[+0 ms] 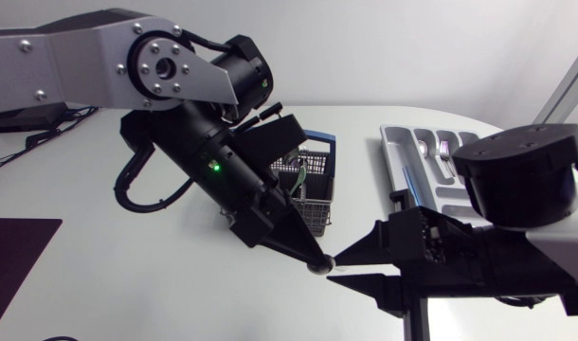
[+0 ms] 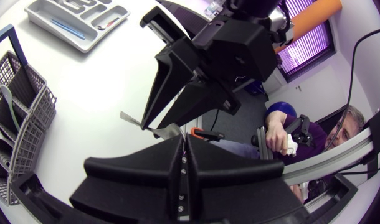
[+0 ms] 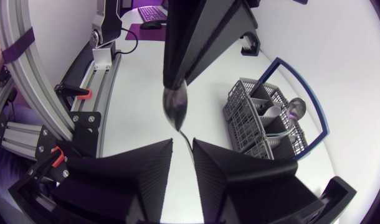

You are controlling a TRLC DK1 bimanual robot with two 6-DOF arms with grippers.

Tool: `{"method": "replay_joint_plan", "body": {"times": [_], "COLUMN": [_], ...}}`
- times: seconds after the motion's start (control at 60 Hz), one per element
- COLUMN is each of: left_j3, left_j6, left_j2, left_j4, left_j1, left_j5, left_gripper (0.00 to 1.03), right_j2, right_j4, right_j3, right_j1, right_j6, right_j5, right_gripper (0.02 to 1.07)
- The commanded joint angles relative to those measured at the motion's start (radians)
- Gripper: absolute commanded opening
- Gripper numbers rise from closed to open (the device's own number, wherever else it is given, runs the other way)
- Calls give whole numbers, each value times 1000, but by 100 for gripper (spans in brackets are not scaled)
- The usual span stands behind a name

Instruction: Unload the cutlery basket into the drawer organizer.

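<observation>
Apparently pinching a spoon (image 3: pixel 175 107), left hand (image 1: pixel 314 260) closed, right hand (image 1: pixel 336 269) open just ahead.

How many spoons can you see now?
3 for sure: one spoon in the left gripper, ahead of the right gripper; second spoon bowl-up in the cutlery basket; third spoon lying in the drawer organizer. Others may be hidden.
</observation>
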Motion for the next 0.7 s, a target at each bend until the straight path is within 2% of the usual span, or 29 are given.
{"method": "replay_joint_plan", "body": {"times": [0.0, 0.35, 0.4, 0.433, 0.517, 0.6, 0.683], "left_j3": [25, 29, 35, 44, 58, 56, 48], "left_j6": [25, 25, 24, 21, 7, -28, -97], "left_j2": [16, 13, 13, 13, 2, -24, -56], "left_j4": [-8, -8, -8, -8, 15, 70, 160], "left_j1": [-3, 11, 17, 29, 59, 94, 131], "left_j5": [20, 29, 29, 29, 32, 32, 23], "left_gripper": [3, 4, 15, 31, 56, 63, 63], "right_j2": [13, 33, 37, 40, 42, 39, 31], "right_j4": [17, 8, 5, 3, -1, -9, -20], "right_j3": [-19, -21, -22, -25, -33, -45, -59], "right_j1": [5, 5, 5, 5, -6, -30, -76], "right_j6": [-11, 11, 12, 12, 11, 3, -19], "right_j5": [-5, -3, -2, -2, 1, 3, 11], "right_gripper": [10, 8, 8, 8, 8, 8, 8]}}
